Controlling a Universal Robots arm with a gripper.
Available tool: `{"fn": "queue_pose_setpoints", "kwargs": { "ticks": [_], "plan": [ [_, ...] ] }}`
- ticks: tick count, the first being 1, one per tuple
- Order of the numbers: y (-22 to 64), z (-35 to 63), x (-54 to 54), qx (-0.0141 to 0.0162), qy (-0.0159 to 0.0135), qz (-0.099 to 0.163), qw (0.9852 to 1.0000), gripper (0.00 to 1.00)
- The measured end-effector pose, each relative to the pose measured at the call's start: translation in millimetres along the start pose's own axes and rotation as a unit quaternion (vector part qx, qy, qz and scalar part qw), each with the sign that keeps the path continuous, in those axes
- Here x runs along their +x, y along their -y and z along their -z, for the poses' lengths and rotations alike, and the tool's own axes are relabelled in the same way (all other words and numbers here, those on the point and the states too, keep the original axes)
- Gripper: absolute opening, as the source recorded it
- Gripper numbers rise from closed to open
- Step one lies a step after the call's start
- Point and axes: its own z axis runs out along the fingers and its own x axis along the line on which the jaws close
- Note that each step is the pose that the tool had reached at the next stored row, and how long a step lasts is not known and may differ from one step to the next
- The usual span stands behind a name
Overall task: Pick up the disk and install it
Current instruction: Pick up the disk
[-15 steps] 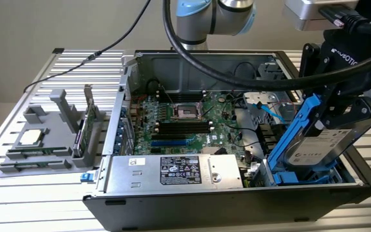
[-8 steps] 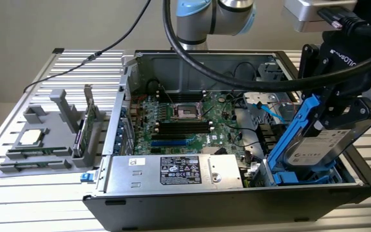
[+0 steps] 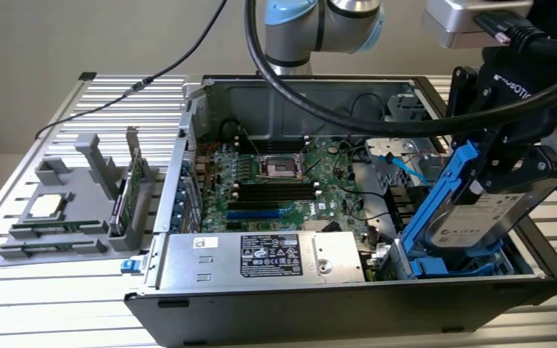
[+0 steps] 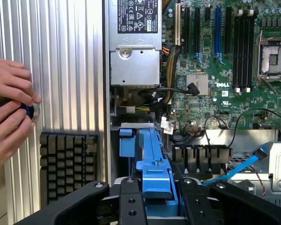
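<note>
the arm comes in from above the back of the open computer case and reaches forward over it. its black gripper points down at the case's front corner on the exterior view's right. the fingers stand partly closed, clamped on either side of the disk, which they grip by the upper part of its blue carrier bracket. the disk hangs tilted, its top leaning toward the exterior view's right. its lower end is down in the drive bay, just beside the power supply and in front of the motherboard.

the disk's bottom edge is hidden behind the bay and the case wall, so whether it sits fully home cannot be told. a thick black cable crosses in front of the arm, and the frame edge cuts off the gripper's far side. in the wrist view the bracket covers the metal body of the disk. a person's hands rest on the ribbed aluminium table near a black keyboard, pinching a small round object too small to identify.
</note>
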Motion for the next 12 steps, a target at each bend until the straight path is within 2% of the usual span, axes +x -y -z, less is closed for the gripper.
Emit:
{"fn": "queue_pose_setpoints", "kwargs": {
  "ticks": [12],
  "plan": [
    [-0.1,-7.2,-3.5,-0.0001,-0.0004,0.000,1.0000,0.33]
  ]
}}
